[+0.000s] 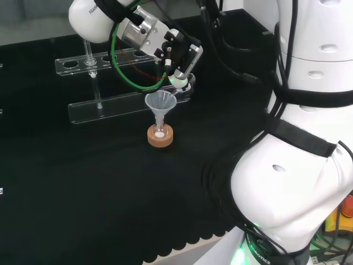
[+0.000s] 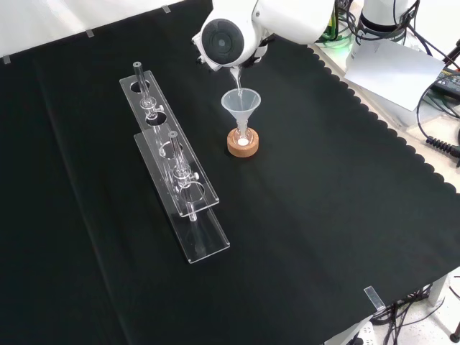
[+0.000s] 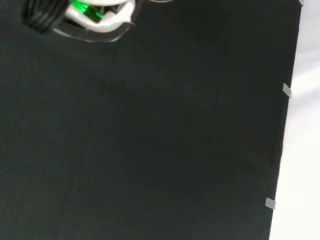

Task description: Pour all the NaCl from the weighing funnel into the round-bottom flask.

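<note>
In the head view, the black and white hand hangs tilted just above a clear funnel, its fingers curled round a small clear piece, the weighing funnel. The clear funnel stands in the neck of a round-bottom flask on a cork ring. A little white powder lies in the flask's bottom. In the front view, the weighing funnel's thin clear spout points down into the funnel above the cork ring; the arm's white link covers the hand.
A clear plastic rack stands to the left of the flask in the front view, and behind it in the head view. The cloth's scalloped edge runs along the right in the front view, with cables beyond it.
</note>
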You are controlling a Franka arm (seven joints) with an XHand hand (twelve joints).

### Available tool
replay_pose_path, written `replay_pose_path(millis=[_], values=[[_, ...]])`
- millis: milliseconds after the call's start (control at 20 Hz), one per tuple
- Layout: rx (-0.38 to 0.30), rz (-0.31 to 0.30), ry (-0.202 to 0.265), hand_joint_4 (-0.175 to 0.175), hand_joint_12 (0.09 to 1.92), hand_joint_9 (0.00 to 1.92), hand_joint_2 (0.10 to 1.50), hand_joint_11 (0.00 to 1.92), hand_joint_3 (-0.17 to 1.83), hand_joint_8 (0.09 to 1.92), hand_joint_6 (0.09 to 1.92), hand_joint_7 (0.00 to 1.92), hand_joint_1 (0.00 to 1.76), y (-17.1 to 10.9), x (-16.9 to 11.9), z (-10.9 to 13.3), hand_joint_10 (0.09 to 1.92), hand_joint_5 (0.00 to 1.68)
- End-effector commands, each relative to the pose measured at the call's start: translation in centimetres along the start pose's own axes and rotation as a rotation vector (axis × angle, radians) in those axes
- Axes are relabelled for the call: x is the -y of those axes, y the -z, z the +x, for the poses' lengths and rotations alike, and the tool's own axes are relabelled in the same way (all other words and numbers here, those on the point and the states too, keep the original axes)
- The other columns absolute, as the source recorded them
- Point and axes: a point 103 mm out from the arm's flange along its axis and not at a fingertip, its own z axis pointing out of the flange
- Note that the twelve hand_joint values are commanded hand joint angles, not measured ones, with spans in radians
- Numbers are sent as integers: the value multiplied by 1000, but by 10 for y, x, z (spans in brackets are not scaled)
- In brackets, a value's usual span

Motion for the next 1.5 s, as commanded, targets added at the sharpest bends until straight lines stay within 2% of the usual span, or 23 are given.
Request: replay_pose_path(millis=[50,1500], values=[[10,-1,-3,175,1243,810,688,549,749,641,999,517,1076,2,1,1,491,1108],[71,10,-14,175,1232,815,684,567,755,645,999,509,1077,10,2,3,496,1110]])
